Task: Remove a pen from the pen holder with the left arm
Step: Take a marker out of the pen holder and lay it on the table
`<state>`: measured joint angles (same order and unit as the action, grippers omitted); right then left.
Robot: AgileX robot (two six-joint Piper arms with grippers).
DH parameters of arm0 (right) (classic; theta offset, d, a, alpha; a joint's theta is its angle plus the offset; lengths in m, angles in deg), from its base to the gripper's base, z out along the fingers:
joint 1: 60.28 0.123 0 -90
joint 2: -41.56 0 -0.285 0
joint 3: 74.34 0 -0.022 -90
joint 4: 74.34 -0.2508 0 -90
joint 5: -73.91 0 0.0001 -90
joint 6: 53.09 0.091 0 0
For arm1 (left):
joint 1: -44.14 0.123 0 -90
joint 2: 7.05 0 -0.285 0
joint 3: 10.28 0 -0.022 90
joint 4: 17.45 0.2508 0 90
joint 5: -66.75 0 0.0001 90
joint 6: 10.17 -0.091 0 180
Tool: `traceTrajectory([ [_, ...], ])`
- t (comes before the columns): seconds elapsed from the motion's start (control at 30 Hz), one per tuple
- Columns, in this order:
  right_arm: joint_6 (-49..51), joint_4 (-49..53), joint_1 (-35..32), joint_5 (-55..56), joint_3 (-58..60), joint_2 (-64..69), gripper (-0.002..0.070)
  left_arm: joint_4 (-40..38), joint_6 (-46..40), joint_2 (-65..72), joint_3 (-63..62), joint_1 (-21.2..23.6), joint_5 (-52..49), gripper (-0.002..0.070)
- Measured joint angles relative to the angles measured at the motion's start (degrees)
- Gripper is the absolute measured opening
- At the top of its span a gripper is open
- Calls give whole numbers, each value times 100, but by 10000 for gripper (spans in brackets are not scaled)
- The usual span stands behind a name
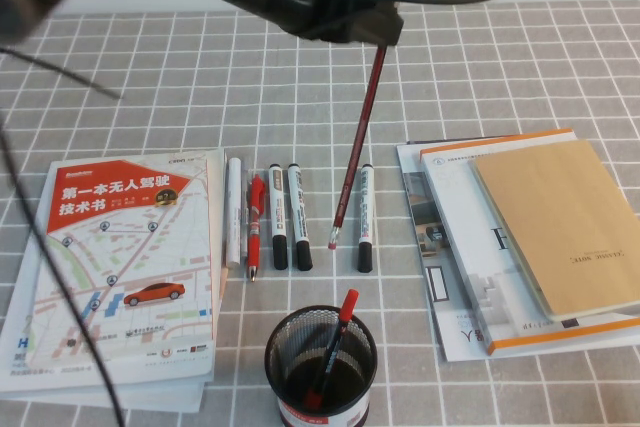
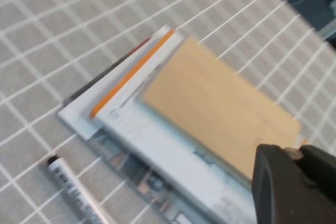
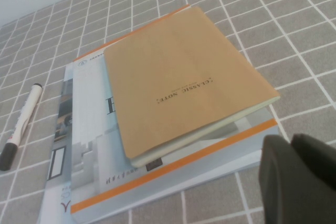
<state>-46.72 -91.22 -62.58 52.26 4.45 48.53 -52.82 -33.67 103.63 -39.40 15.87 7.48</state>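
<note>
Dark-red pencil (image 1: 358,137) is out of the mesh pen holder (image 1: 285,372), hanging from L tool (image 1: 385,35), which is clamped on its top end. Tip is low by the markers (image 1: 300,217). Prob. only set-down on bench (image 1: 150,77) left. R tool (image 3: 296,182) closed, parked nr notebook (image 3: 178,87).

Hidden, clipped, blurred.
Top of high view: the left gripper (image 1: 383,35) is a dark blur, and the pencil (image 1: 358,137) loses its upper end inside it. The pen holder (image 1: 283,372) base is cut by the bottom edge. The right gripper (image 3: 302,182) is clipped at the corner of its wrist view.
</note>
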Motion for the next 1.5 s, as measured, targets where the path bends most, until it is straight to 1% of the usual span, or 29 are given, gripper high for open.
traceTrajectory([
  [0.27, 0, 0, 0, 0, 0, 0, -13, 881, 914, 1123, -915, 0, -125, 25],
  [0.43, 0, 0, 0, 0, 0, 0, -13, 969, 1329, 1451, -1143, 94, -125, 25],
  [0.57, 0, 0, 0, 0, 0, 0, -13, 730, 1561, 1729, -1181, 289, -129, 25],
  [0.7, 0, 0, 0, 0, 0, 0, -13, -201, 1627, 2133, -1181, 565, -129, 25],
  [0.77, 0, 0, 0, 0, 0, 0, -13, -471, 1614, 2296, -1181, 648, -118, 25],
  [1.07, 0, 0, 0, 0, 0, 0, -13, -518, 1593, 2718, -1181, 600, -160, 25],
  [1.37, 0, 0, 0, 0, 0, 0, -13, -531, 1628, 2958, -1185, 289, 154, 25],
  [1.5, 0, 0, 0, 0, 0, 0, -13, -520, 1669, 3180, -1394, 222, 117, 25],
])
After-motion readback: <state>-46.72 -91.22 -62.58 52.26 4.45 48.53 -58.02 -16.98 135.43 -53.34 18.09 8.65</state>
